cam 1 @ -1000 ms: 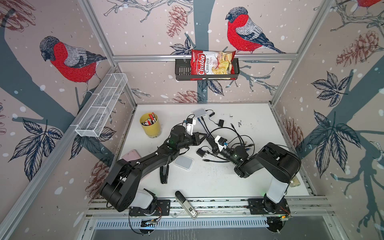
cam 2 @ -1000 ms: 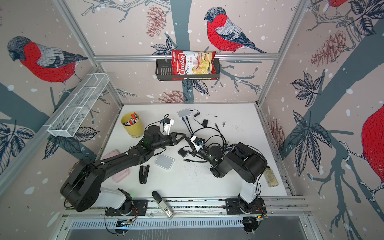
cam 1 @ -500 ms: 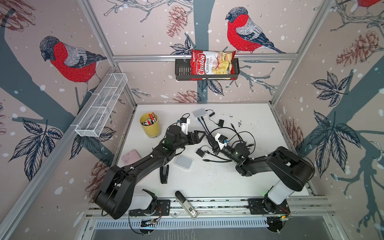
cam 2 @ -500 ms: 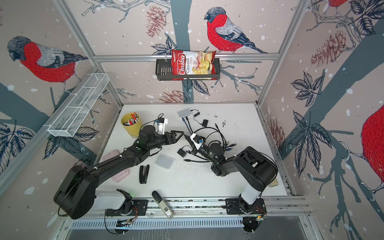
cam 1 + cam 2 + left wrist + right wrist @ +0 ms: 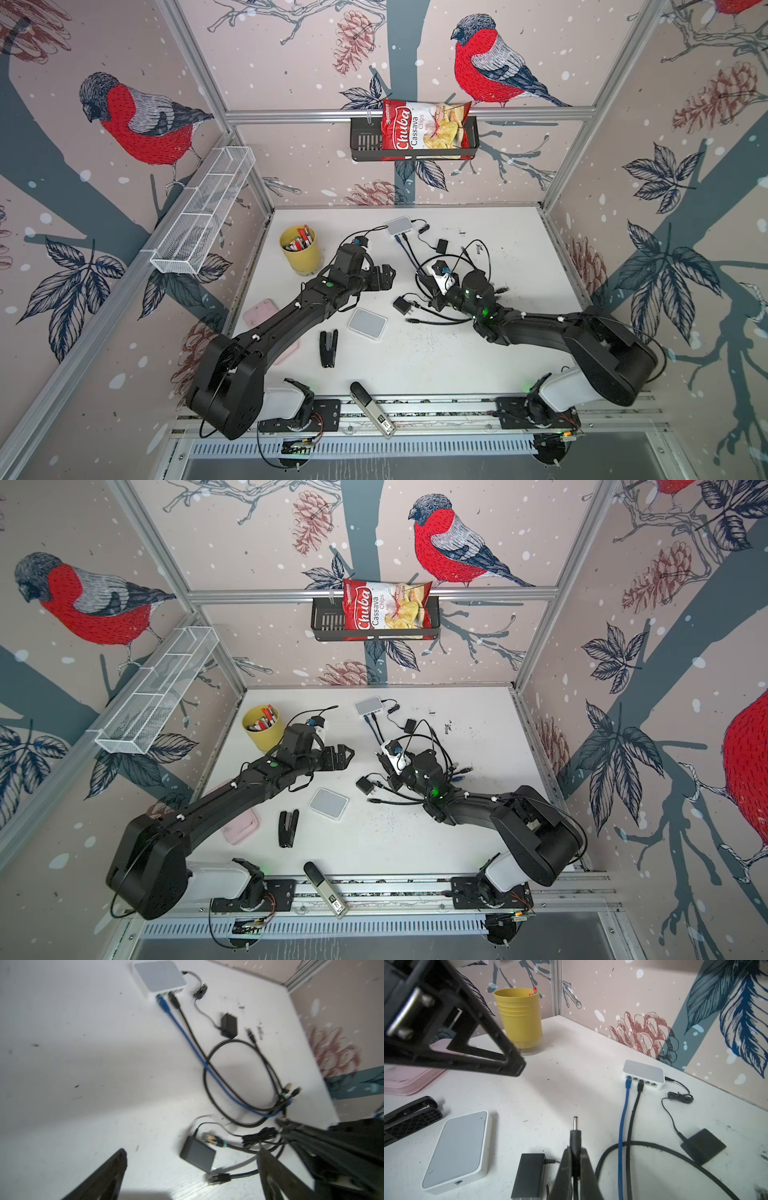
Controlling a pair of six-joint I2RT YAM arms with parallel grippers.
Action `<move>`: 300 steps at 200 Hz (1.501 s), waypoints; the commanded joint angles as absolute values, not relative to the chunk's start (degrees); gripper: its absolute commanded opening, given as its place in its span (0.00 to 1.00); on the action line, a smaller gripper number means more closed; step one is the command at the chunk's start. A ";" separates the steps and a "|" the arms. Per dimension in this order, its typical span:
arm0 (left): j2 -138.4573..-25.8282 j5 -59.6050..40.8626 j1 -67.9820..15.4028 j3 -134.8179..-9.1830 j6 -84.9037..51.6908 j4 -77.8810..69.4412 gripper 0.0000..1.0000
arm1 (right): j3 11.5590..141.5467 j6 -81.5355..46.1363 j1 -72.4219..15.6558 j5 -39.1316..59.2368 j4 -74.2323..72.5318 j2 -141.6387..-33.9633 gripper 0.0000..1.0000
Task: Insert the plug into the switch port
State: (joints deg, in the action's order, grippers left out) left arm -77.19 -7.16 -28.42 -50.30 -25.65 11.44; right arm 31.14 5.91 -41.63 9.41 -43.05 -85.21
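Item: plug (image 5: 574, 1136), clenched in your right hand (image 5: 575, 1152).
Only the right wrist view shows that grip; your left hand (image 5: 390, 279) stands released, empty.

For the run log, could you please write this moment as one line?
right gripper: fingers shut on plug | left gripper: open, empty | switch: flat on table, plug not inserted

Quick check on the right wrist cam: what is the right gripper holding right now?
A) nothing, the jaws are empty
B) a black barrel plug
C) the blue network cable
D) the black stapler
B: in the right wrist view the right gripper is shut on the black barrel plug, whose metal tip sticks out past the fingertips. The blue cable runs past outside the grip.
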 commanded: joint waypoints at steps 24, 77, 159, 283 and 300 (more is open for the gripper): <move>-77.39 2.92 -29.96 -52.58 -20.08 27.79 0.96 | 32.70 2.68 -40.99 7.73 -32.66 -82.29 0.03; -81.55 12.43 -35.88 -59.79 -15.58 42.36 0.96 | 31.41 2.72 -40.87 8.09 -31.55 -79.66 0.04; -84.10 18.31 -40.87 -59.96 6.49 44.33 0.96 | 28.53 3.01 -40.69 8.75 -33.65 -77.61 0.05; -87.27 11.21 -41.22 -52.56 31.42 44.87 0.96 | 27.07 2.89 -40.52 9.27 -35.85 -76.15 0.06; -87.89 11.23 -41.13 -52.30 33.02 43.49 0.96 | 27.07 2.90 -40.42 9.31 -36.03 -76.36 0.06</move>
State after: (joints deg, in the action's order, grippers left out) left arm -87.13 12.23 -41.15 -52.64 28.82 44.05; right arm 27.07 3.05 -40.49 9.04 -33.01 -76.42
